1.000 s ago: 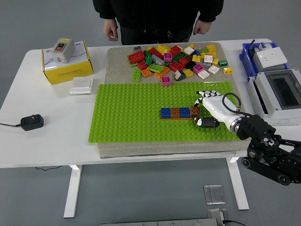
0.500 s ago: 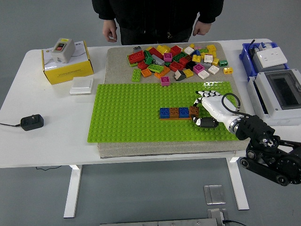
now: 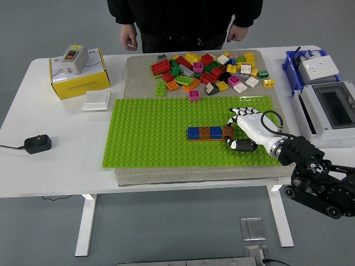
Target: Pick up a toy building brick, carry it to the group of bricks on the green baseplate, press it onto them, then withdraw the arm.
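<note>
Compared w/ a second ago, the green baseplate (image 3: 150, 138) has slid a little to the left and the brick row (image 3: 211, 132) w/ it; the right hand (image 3: 248, 127) has kept pace, staying at the row's right end.

Row now: blue, brown, blue, brown bricks, end to end, right of the plate's middle. The brown end brick (image 3: 228, 131) touches the hand. Fingers (image 3: 239, 112) are curled down over that end, thumb below and in front of it, so they look closed round the brown brick, though the contact itself is partly hidden. Black forearm comes in from the lower right corner.

Baseplate lies on a grey mat (image 3: 138, 72) on the white desk (image 3: 55, 166). Loose brick pile (image 3: 208, 69) sits on the mat beyond the plate's far edge, well apart from the row.

Person (image 3: 183, 22) in dark top stands at the far side, both hands hanging near the desk edge, holding nothing.

Left side: yellow box (image 3: 79, 77) w/ a grey switch unit on top, white plate just beside it, black plug adapter (image 3: 37, 144) nearer the front. Right side: blue bin (image 3: 310, 66) and a grey enclosure (image 3: 327, 111).
</note>
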